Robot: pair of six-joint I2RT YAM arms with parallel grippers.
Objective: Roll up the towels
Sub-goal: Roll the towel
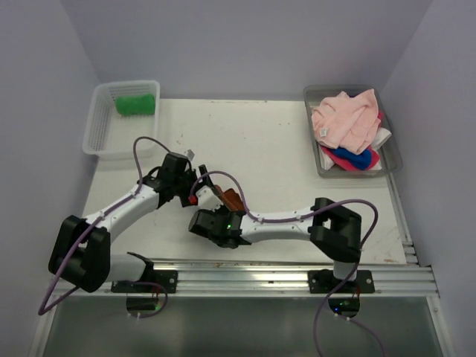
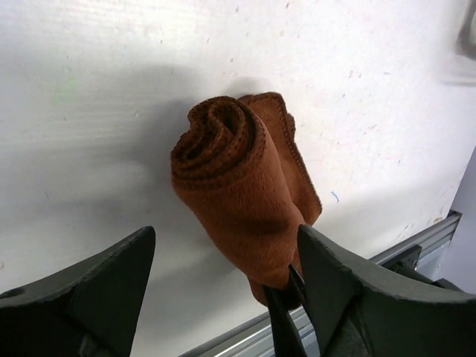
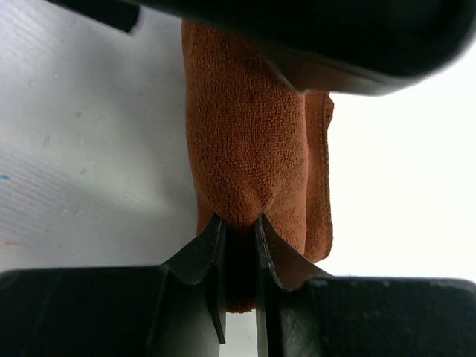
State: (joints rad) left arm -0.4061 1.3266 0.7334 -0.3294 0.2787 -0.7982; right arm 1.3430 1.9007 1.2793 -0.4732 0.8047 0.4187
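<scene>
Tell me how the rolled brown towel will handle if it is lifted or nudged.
The brown towel is soft terry, so it would likely sag rather than stay stiff. Its spiral looks loose with a free outer flap, so it may unroll if the right gripper, pinching one end, lets go. Nudged sideways, it would probably roll or slump.

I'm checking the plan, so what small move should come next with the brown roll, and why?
Probably close the left hand gently on the brown towel. It is already rolled, the right hand pinches only one end, and the left hand stands open either side of it, so that should keep the roll tight.
</scene>
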